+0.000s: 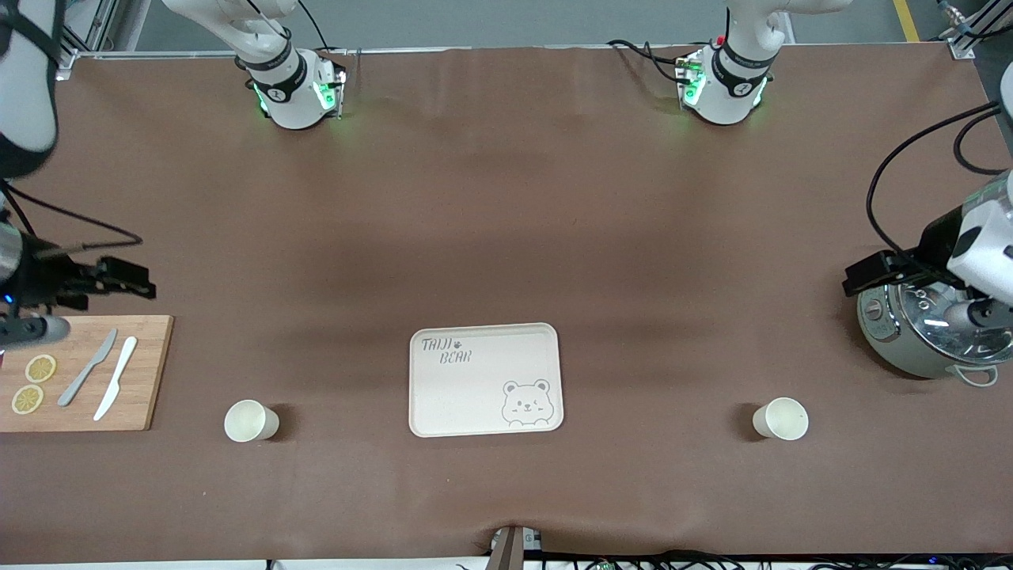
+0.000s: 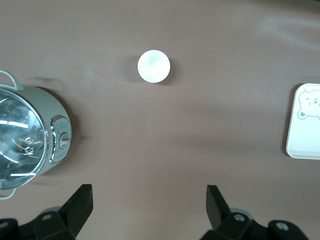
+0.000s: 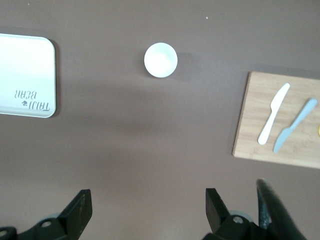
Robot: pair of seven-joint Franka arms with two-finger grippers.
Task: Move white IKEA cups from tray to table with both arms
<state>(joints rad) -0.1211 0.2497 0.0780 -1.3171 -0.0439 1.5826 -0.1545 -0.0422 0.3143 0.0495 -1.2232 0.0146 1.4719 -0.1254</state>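
Observation:
Two white IKEA cups stand upright on the brown table, one on each side of the bear-printed tray [image 1: 467, 396]. One cup [image 1: 250, 420] is toward the right arm's end and shows in the right wrist view [image 3: 160, 60]. The other cup [image 1: 781, 419] is toward the left arm's end and shows in the left wrist view [image 2: 154, 66]. My right gripper [image 1: 130, 279] is open and empty in the air, over the table beside the wooden board. My left gripper [image 1: 866, 273] is open and empty in the air beside the pot. Both are well apart from the cups.
A wooden cutting board [image 1: 150, 372] with two knives [image 1: 103, 376] and lemon slices [image 1: 33, 384] lies at the right arm's end. A grey pot with a glass lid [image 1: 918, 332] stands at the left arm's end.

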